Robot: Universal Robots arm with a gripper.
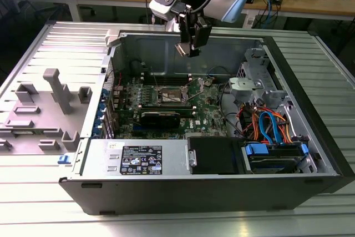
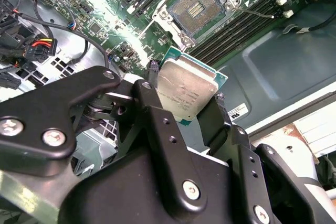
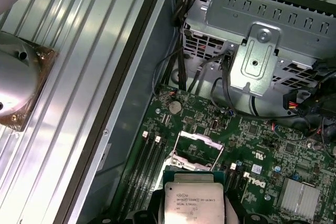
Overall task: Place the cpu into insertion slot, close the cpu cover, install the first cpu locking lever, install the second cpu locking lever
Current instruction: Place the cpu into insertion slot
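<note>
The first step, placing the cpu, is judged to be in hand. The cpu (image 2: 186,90) is pinched by two opposite edges between the jaws of the gripper (image 1: 191,47), with its dull silver-grey top shown in both wrist views. In the exterior view the chip is held in the air over the open computer case (image 1: 166,192), well above the green motherboard (image 2: 105,3) and not touching it.

The insertion slot (image 2: 195,8) is seen bare, its dark centre exposed and no chip seated in it. The cpu cover (image 3: 198,139) appears to be swung up off the socket, though this cannot be told for certain. Nothing of the cover or lever steps is judged to be done.

For the move at hand, the chip's edges would need to be squared with the socket's silvery rim and the chip kept level, so that it is lowered flat and not tilted. The memory slots (image 2: 236,30) just beside the socket and the raised cover would have to be cleared on the way
</note>
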